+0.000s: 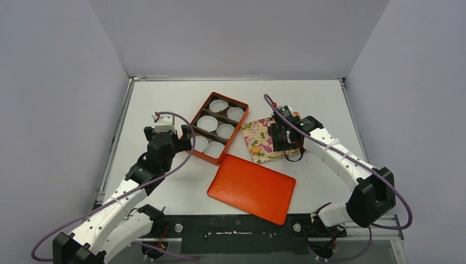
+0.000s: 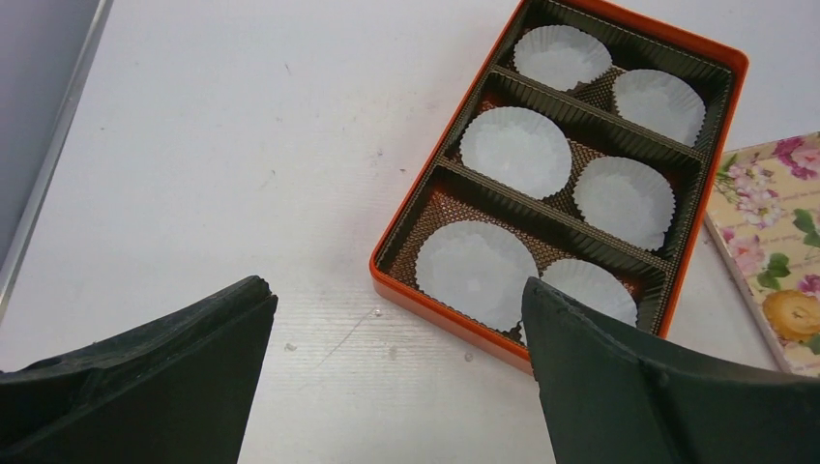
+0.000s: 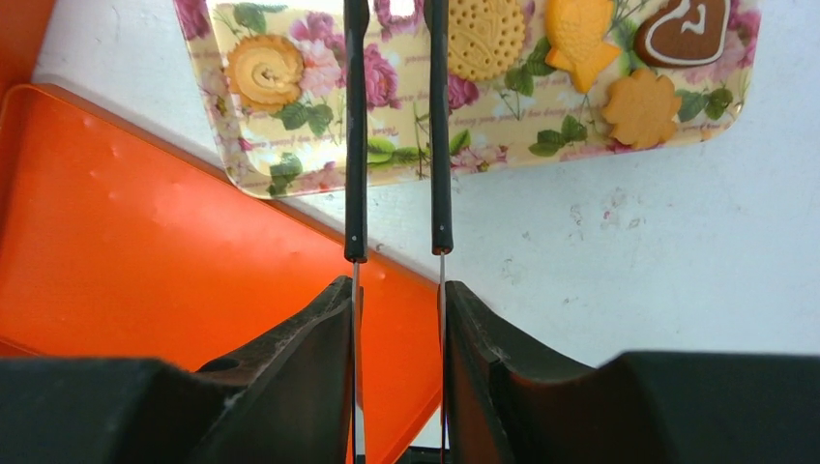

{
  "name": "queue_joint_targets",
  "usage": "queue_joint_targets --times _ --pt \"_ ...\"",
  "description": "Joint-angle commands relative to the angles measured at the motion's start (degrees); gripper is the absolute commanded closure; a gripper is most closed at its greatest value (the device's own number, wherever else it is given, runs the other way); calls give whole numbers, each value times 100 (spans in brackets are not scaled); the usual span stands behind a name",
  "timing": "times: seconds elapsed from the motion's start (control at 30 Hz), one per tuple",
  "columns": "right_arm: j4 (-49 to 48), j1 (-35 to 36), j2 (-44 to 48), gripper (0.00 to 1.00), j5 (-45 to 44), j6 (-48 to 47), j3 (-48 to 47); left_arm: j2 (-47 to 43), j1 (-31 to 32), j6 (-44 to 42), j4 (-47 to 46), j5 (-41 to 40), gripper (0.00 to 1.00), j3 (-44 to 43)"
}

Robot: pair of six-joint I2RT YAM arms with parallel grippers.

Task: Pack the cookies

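Note:
The cookies lie on a floral tray [image 3: 319,164]: an orange swirl [image 3: 263,70], a round dotted one [image 3: 486,39], a yellow one [image 3: 578,43], a brown heart [image 3: 687,34] and an orange flower shape [image 3: 643,108]. My right gripper [image 3: 398,290] is shut on black-tipped tongs [image 3: 355,145], whose two arms reach over the tray, slightly apart; their tips are cut off at the top edge. In the top view it [image 1: 283,135] hangs over the tray [image 1: 258,144]. My left gripper [image 2: 393,290] is open and empty beside the near end of the orange box [image 2: 425,309], which holds several empty white paper cups.
The orange lid [image 1: 251,187] lies flat near the table's front, just below the tray and right under the tongs' handles in the right wrist view [image 3: 145,242]. The box [image 1: 217,127] stands left of the tray. One cookie [image 2: 793,314] shows at the left wrist view's right edge.

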State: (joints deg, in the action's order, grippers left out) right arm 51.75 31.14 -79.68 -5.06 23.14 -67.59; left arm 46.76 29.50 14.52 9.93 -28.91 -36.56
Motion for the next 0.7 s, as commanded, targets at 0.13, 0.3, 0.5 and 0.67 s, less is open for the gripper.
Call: queue_joint_targets --times 0.13,0.3,0.5,0.67 --pt "101 -160 -154 65 23 97 205 -10 -24 -397 -457 -259 3 -13" --pt "184 -307 -228 63 10 86 242 -2 -23 -393 -453 -356 3 -9" --pt "274 -394 -226 59 -6 90 286 7 -14 -380 -458 -388 3 -9" --pt "270 -471 -241 57 -4 52 324 7 -14 -373 -459 -388 3 -6"
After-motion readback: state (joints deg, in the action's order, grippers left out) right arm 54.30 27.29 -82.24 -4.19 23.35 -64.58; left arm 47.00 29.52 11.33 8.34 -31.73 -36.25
